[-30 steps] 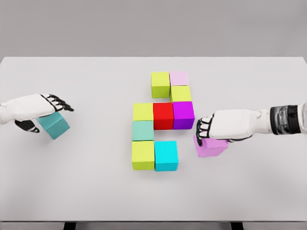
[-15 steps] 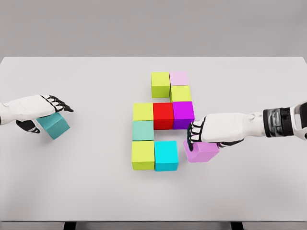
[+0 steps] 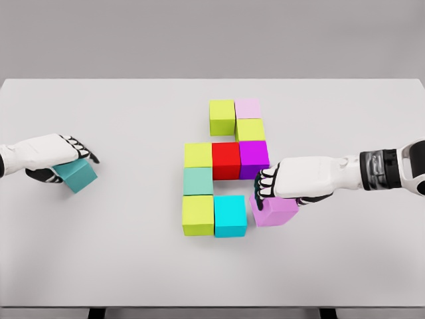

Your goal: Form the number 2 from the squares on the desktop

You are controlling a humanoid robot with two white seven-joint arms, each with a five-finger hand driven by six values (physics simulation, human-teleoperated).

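On the pale grey worktop [image 3: 133,266] sit lime, pink, red, purple, mint and cyan cubes, a teal cube [image 3: 78,175], and a violet cube [image 3: 275,211].

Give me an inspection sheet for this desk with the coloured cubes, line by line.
Surface: plain white desktop, flat.
Job's things: nine coloured cubes packed together mid-desk; a light purple cube just right of the cyan cube, a slight gap between them; a teal cube apart at far left.
Clutter: nothing seen.
Hands: right hand lies on top of the light purple cube; left hand lies over the teal cube.
Cables: nothing seen.
Surroundings: plain grey backdrop.
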